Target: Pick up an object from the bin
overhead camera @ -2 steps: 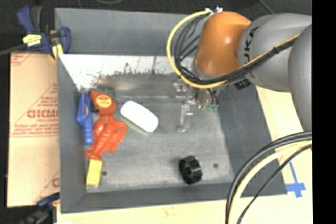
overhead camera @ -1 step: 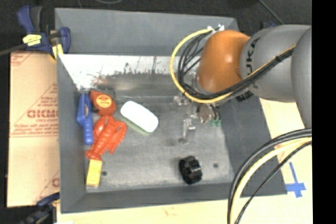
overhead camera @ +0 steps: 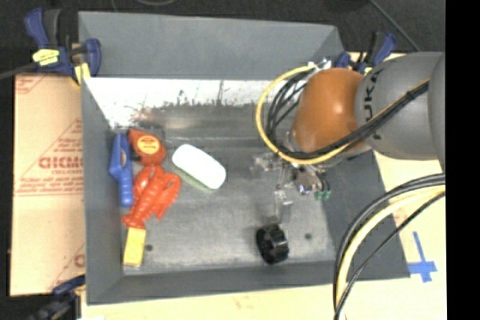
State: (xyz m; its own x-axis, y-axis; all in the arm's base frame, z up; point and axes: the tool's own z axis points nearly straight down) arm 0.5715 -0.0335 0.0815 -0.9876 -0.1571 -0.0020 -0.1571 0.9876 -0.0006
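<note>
Arm in from the right, orange-covered wrist above, hand low and pointed downward

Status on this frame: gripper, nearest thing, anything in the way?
Gripper over bare floor of bin, right of centre. Black round piece nearest, lying apart, untouched. White oval bar off toward view's left, nothing between.
</note>
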